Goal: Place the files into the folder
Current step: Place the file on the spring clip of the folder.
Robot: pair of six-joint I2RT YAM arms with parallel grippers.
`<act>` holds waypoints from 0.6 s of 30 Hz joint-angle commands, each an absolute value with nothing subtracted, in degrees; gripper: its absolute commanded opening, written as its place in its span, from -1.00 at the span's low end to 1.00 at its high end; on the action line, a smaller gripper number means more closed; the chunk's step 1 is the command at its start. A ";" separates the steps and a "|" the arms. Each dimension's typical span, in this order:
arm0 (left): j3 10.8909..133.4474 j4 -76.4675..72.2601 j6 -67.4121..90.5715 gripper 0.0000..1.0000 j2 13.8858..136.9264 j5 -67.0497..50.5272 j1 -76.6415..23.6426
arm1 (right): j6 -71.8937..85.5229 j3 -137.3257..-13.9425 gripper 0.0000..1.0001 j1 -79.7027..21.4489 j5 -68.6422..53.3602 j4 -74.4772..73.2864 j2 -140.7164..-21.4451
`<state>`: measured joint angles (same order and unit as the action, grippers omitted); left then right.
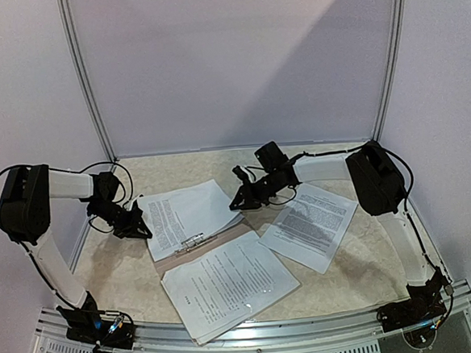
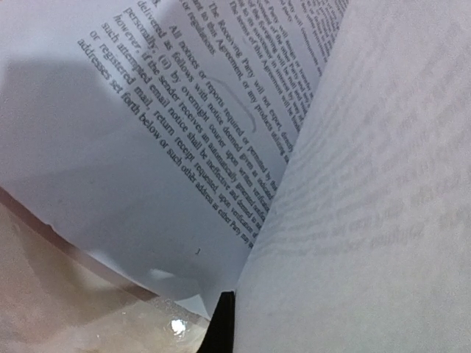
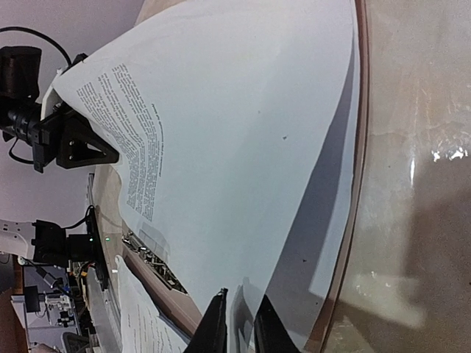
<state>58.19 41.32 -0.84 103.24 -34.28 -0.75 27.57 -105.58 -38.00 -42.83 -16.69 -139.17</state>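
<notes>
Files point(image 1: 188, 214): sheet edges between left fingers point(image 2: 221, 323), right fingers point(image 3: 212, 328)

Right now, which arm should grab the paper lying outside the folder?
Right. The right end effector is nearest that loose file, while the left end effector is shut on the upper file.
</notes>
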 commanded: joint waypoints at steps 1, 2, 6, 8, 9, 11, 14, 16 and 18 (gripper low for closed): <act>58.03 40.91 -1.47 -0.99 103.10 -35.31 -1.11 | 25.05 -106.43 -0.67 -38.41 -40.85 -20.13 -140.28; 58.09 40.87 -1.47 -0.99 103.06 -35.35 -1.14 | 24.76 -106.39 -0.67 -38.49 -40.66 -20.39 -140.21; 58.14 41.14 -1.49 -0.97 102.83 -35.75 -1.31 | 24.39 -106.52 -0.67 -38.47 -40.40 -20.88 -140.01; 58.10 41.25 -1.57 -0.96 102.49 -35.86 -1.40 | 24.02 -106.50 -0.65 -38.37 -39.99 -21.43 -139.86; 58.10 41.28 -1.60 -0.95 102.33 -35.86 -1.40 | 23.85 -106.51 -0.65 -38.35 -39.73 -21.65 -139.71; 58.23 41.39 -1.65 -0.90 102.21 -35.73 -1.45 | 23.48 -106.52 -0.63 -38.26 -39.32 -22.15 -139.41; 58.36 41.94 -1.96 -0.88 102.04 -34.71 -1.36 | 23.13 -106.60 -0.57 -38.28 -39.01 -22.79 -139.01; 58.36 42.30 -2.17 -0.90 101.87 -33.90 -1.17 | 23.03 -106.61 -0.54 -38.25 -39.00 -23.06 -138.74; 58.36 42.54 -2.42 -0.96 101.85 -33.07 -1.01 | 22.78 -106.61 -0.54 -38.25 -39.02 -23.47 -138.46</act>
